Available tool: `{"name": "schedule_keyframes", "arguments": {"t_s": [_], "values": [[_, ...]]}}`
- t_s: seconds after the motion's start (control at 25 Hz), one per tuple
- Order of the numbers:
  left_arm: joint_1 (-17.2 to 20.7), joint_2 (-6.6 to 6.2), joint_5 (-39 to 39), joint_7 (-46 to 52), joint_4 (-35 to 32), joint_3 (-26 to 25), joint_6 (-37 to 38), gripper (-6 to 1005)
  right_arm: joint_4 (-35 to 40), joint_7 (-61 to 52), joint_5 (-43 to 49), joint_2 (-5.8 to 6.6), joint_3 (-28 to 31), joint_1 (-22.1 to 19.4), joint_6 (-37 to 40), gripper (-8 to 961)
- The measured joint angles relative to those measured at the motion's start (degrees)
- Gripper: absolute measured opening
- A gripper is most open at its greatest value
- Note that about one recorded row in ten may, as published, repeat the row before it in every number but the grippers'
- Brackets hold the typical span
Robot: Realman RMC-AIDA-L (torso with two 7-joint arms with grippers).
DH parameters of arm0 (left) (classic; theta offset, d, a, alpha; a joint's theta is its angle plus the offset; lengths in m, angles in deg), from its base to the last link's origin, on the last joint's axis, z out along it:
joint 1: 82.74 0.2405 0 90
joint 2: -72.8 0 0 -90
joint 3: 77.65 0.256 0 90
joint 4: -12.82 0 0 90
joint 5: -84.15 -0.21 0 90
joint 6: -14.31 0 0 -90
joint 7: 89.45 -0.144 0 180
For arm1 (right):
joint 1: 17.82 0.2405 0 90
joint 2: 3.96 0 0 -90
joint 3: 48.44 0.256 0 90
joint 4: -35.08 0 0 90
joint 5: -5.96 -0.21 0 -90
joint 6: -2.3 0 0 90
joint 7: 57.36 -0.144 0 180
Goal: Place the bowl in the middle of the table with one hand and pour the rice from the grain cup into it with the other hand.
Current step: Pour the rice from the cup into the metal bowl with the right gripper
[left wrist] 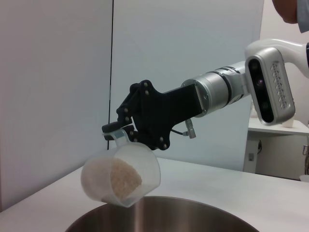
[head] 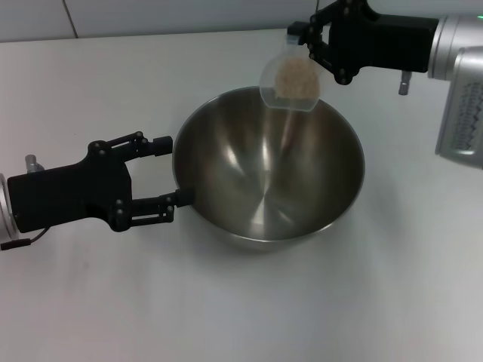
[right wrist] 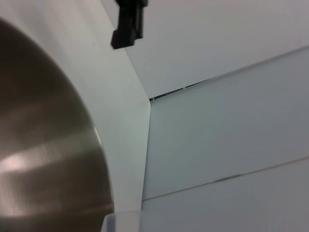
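At upper right, the right gripper [head: 308, 41] is pinching the grain cup [head: 290, 79] of rice [head: 295, 78], tilting it over the centred bowl [head: 268, 170], while the left gripper [head: 172, 172] is beside its left rim, fingers spread.

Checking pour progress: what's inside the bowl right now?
The bowl shows only bare steel inside; no rice has landed. The rice sits in the tilted cup, which hangs over the far rim and hides part of it.
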Motion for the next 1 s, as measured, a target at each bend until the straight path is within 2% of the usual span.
{"name": "schedule_keyframes", "arguments": {"t_s": [0.04, 0.08, 0.16, 0.2, 0.24, 0.4, 0.6, 1.0], "values": [[0.00, 0.00, 0.00, 0.00, 0.00, 0.00, 0.00, 827, 0.00, 0.00, 0.00, 0.00, 0.00, 0.00, 0.00, 11], [0.02, 0.00, 0.02, 0.03, 0.00, 0.00, -0.03, 827, 0.68, 2.31, -2.38, 0.00, -3.30, -0.87, -1.91, 11], [-0.02, 0.01, 0.09, 0.11, -0.03, 0.00, -0.19, 827, 1.08, 4.01, -3.97, -0.01, -5.35, -1.44, -3.21, 11], [-0.04, 0.01, 0.09, 0.11, -0.05, 0.00, -0.37, 827, 1.63, 8.52, -7.33, -0.02, -9.08, -2.55, -5.60, 11], [-0.06, 0.01, 0.10, 0.11, -0.05, 0.00, -0.49, 827, 1.63, 8.52, -7.33, -0.02, -9.08, -2.55, -5.60, 11], [-0.11, 0.00, 0.14, -0.03, 0.12, 0.00, -0.95, 827, 2.37, 18.08, -13.79, -0.03, -15.92, -4.83, -8.45, 11], [-0.14, -0.05, 0.16, 1.83, 0.15, 0.00, -2.18, 827, 5.32, 22.78, -17.91, -0.10, -20.48, -7.37, -8.56, 11], [0.10, -0.08, 0.19, 1.67, 0.21, 0.00, -2.49, 827, 7.95, 30.23, -18.55, -0.12, -22.47, -9.34, -8.70, 11]]}}
